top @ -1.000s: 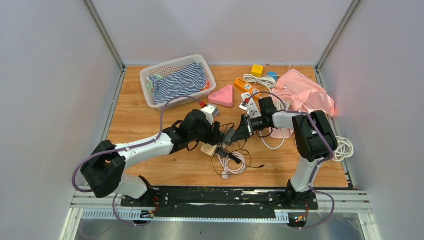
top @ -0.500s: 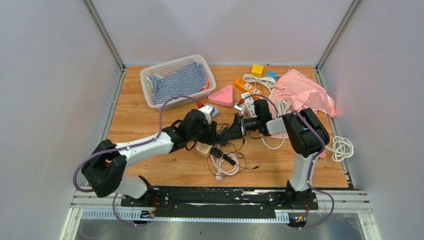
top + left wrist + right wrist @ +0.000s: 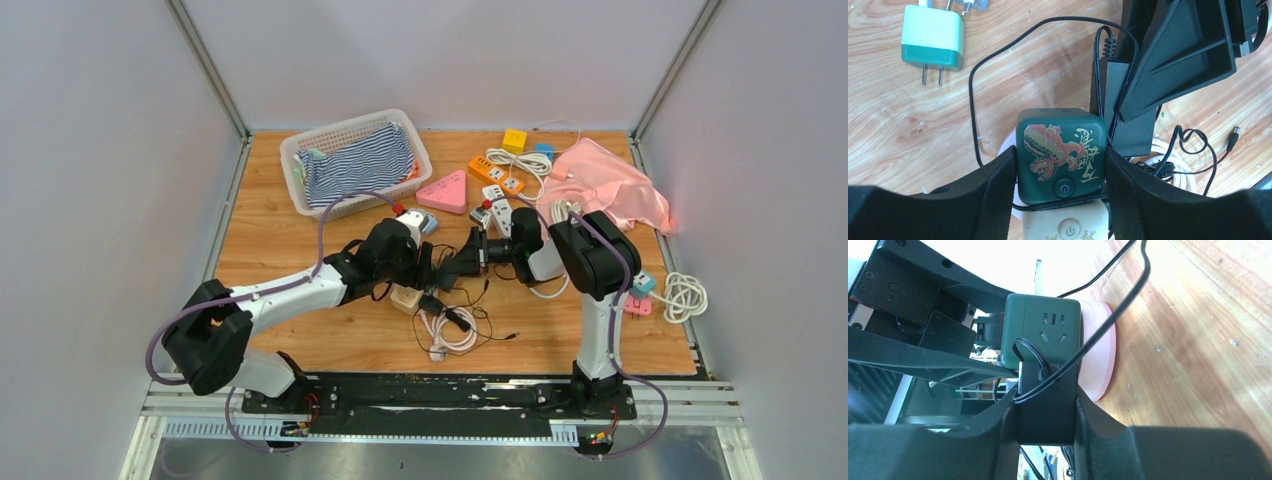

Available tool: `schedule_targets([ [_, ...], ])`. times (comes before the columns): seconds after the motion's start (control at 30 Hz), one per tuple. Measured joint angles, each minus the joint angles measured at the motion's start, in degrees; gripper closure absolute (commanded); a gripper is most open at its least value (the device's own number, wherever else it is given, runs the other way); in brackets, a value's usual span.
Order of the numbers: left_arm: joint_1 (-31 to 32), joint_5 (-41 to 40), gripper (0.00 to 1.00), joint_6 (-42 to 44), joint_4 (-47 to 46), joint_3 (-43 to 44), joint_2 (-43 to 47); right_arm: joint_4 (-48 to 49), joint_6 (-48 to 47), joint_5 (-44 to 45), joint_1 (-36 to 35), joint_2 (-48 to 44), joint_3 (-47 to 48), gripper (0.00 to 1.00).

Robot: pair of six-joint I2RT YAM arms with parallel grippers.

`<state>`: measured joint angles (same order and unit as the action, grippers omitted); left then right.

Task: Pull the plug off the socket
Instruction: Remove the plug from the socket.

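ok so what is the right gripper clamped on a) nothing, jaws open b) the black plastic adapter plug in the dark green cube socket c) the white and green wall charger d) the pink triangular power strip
b: the right wrist view shows the right gripper closed on both sides of the black plastic adapter plug, which sits in the dark green cube socket.

Left arm [image 3: 290,292]: white tubular links, black joint housings, purple cable [image 3: 322,228] looped alongside. Right arm [image 3: 603,335]: same white-and-black build, same purple cabling. Both bolted to black base rail [image 3: 430,393] at near edge of worktop [image 3: 330,342]. Left fingers [image 3: 990,200]: black, wedge-shaped, finely textured. Black mounting plate [image 3: 898,285] shows small round screws.
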<state>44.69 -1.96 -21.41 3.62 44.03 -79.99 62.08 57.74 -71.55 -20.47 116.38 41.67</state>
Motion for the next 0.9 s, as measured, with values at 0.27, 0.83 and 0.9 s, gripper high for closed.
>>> schedule_targets([
  [0.27, 0.0, 0.0, 1.00, 0.1, -0.1, 0.0, 0.1, -2.3, -1.3, -1.0, 1.0, -0.8, -0.9, 1.00],
  [0.83, 0.4, 0.4, 1.00, 0.6, -0.1, -0.3, 1.2, -35.6, -26.4, -0.8, 0.5, -8.9, 5.3, 1.00],
  [0.9, 0.4, 0.5, 1.00, 1.0, -0.6, -0.6, 0.5, -38.2, -27.8, -4.3, 1.2, -4.8, 6.6, 1.00],
])
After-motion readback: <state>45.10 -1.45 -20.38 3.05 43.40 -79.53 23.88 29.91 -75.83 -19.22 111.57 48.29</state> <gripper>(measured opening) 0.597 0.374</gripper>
